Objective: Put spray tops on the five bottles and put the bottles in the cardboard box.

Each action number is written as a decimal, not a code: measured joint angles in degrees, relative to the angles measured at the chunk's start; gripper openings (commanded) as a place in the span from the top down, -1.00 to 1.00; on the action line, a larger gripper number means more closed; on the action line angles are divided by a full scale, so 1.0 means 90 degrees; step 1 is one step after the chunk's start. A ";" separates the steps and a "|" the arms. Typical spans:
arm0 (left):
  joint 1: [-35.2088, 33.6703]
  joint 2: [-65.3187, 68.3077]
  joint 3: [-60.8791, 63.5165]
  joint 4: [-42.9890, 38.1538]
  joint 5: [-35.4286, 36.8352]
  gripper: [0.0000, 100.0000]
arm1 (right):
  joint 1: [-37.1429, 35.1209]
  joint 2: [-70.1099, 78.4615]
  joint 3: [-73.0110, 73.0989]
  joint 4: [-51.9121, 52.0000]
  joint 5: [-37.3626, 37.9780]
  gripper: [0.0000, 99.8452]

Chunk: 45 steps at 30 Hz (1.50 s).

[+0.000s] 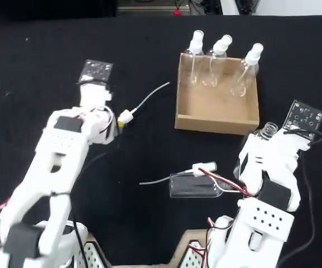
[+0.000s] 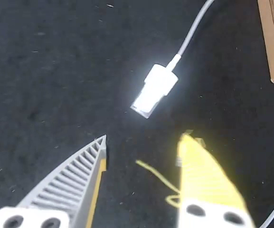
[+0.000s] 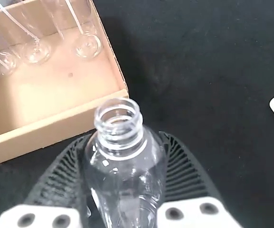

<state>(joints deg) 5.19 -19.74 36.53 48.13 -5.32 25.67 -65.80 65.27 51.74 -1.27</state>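
Three of five bottles capped and boxed; two left to finish.
Three capped bottles [image 1: 211, 70] stand along the far wall of the cardboard box [image 1: 216, 121], toward the far edge of the table [image 1: 149, 44]. A fourth bottle [image 1: 194, 187] lies toward the near edge with a spray top [image 1: 205, 167] lying loose beside it. The right gripper [image 3: 127, 138], off the box's near corner, pinches an uncapped bottle [image 3: 122, 190] with its mouth bare. The left gripper [image 2: 144, 140] hangs spread just short of the other loose spray top [image 2: 155, 90], nothing between its jaws.
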 measured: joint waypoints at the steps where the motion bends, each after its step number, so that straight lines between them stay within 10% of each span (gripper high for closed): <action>1: 0.0000 0.0283 -0.0186 0.0000 0.0000 0.44 | 0.0000 0.0000 0.0000 0.0000 0.0000 0.97; 29: 0.0039 0.3858 -0.2383 -0.0332 -0.1954 0.45 | 0.0000 -0.0020 0.0127 -0.0020 0.0000 0.96; 45: 0.0361 0.3858 -0.2471 0.0303 -0.2002 0.93 | 0.0000 -0.0020 0.0127 -0.0020 0.0000 0.96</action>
<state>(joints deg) 8.44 14.99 14.29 50.86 -23.34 25.67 -65.98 66.42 51.56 -1.27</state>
